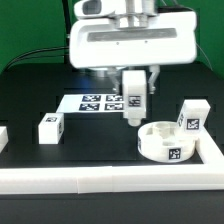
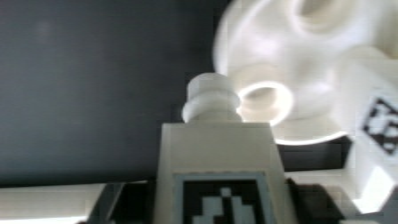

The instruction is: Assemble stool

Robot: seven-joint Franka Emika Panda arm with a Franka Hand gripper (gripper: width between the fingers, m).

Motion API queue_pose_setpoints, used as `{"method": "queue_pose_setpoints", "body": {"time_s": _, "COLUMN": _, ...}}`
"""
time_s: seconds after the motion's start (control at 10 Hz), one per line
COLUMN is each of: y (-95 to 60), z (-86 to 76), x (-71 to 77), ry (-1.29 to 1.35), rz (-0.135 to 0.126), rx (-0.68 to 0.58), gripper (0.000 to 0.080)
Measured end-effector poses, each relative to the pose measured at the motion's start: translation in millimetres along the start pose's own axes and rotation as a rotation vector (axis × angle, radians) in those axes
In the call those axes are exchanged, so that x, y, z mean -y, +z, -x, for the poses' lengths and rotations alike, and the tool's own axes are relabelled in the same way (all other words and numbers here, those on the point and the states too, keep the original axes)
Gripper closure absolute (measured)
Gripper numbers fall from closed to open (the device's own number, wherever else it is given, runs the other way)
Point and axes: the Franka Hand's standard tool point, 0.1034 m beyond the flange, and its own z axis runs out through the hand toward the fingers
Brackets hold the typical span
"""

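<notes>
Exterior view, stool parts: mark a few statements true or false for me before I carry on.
1. The gripper is shut on a leg block. True.
2. That leg block is already fitted into the round seat. False: it hangs upright beside the round seat, not in it.
3. At the exterior view's left, a second leg block stands loose. True.
4. The round seat rests on the marker board. False: it sits on the black table.
</notes>
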Motion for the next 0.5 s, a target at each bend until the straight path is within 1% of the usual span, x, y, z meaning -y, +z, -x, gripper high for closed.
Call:
{"method": "queue_pose_setpoints", "body": {"time_s": 0.2, "y": 0.6, "z": -2.8, "x": 14.2, "ry": -0.024, "rz": -0.008, "rx": 0.009, "gripper": 0.0465}}
{"method": "queue_pose_setpoints", "body": {"time_s": 0.5, "y": 1.6, "z": -1.9, "x": 12.0, "ry": -0.024, "rz": -0.006, "rx": 0.011, "gripper": 0.0465}}
